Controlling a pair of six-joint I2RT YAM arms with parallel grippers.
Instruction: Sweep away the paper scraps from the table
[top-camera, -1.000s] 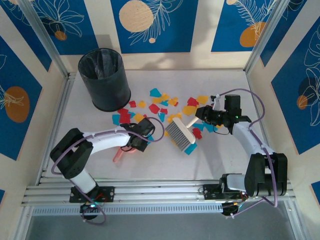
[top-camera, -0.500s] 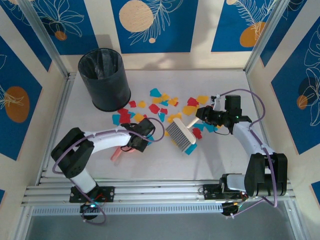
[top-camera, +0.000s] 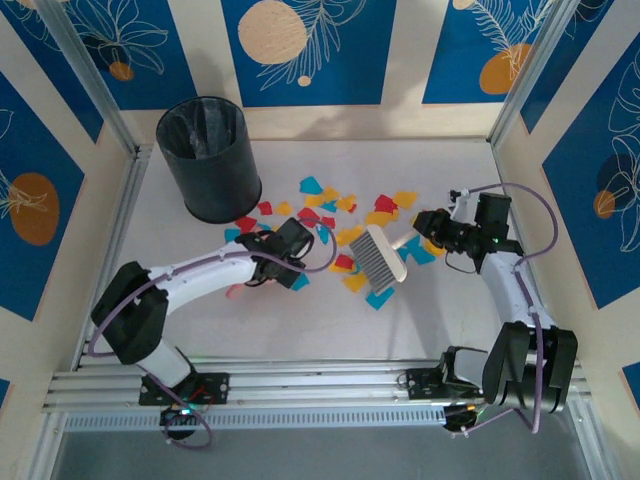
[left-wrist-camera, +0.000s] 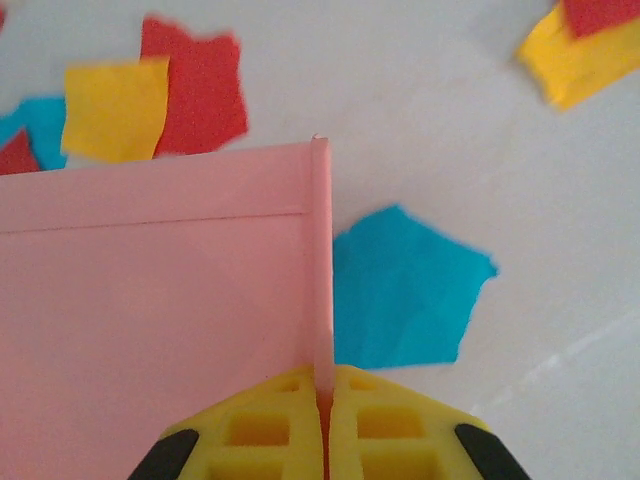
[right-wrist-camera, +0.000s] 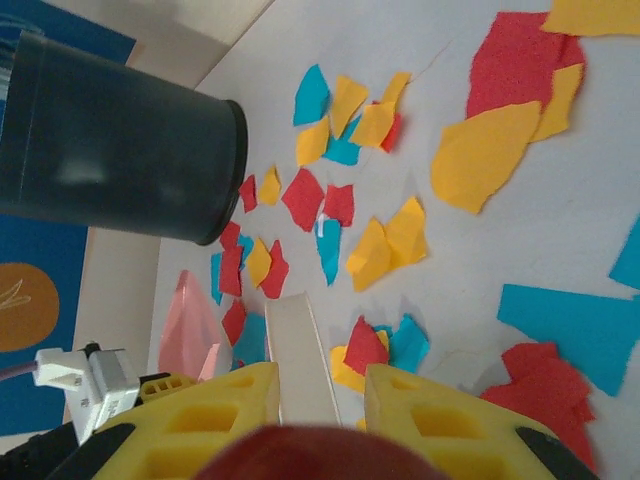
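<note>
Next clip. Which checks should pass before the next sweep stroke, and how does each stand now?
1. Left gripper shut on the side wall of the pink plastic dustpan: ok.
2. White brush handle held in the right gripper: ok.
3. Grey bristle head touching the white table: cannot tell.
4. Red, yellow and cyan paper scraps lie between bristle head and dustpan: ok.
5. Dustpan lip flat on the table: cannot tell.
6. Black round bin upright, off to the side of the stroke: ok.

Blue floral wall panels (top-camera: 310, 50)
</note>
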